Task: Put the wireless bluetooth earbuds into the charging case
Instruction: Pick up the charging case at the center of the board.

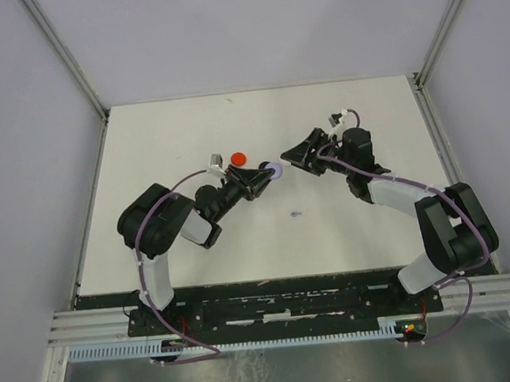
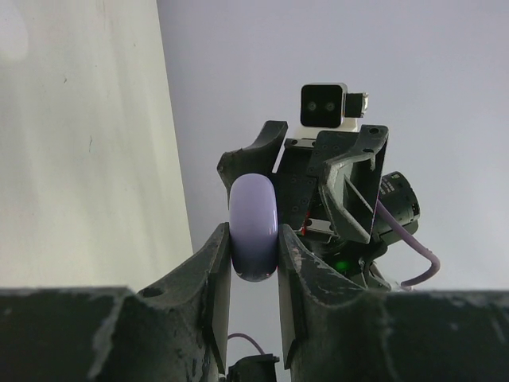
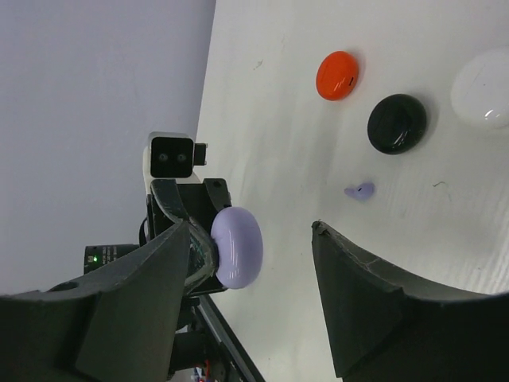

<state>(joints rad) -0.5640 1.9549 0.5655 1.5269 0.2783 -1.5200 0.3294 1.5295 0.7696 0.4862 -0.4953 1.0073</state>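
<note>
above the table (image 1: pixel 178 126), in mid-air between the two arms, the left gripper (image 1: pixel 267 174) holds the lavender case (image 1: pixel 275 170) pinched across its flat faces, its rounded edge turned toward the right gripper (image 1: pixel 297 157). the right jaws stand wide with nothing in them, aimed at the case, near it but apart. the case looks shut; no lid gap shows. one lavender bud (image 1: pixel 297 213) lies on the table, nearer the bases and well apart from both grippers. a second bud isn't visible.

the step in hand looks like getting the case opened or passed across. to do it well, the right gripper should come in square on the free rim, clear of the left fingers (image 2: pixel 215 278), and close slowly. the case is smooth and rounded, so a skewed pinch would likely let it slip or twist. the left should hold firm.

from the right wrist view, a red disc (image 3: pixel 336 76), a black disc (image 3: pixel 397 123) and a white disc (image 3: pixel 481 87) sit on the table beyond the bud, apart from each other. none blocks the way to the case. the black disc is near the bud and could get nudged during a pick.
</note>
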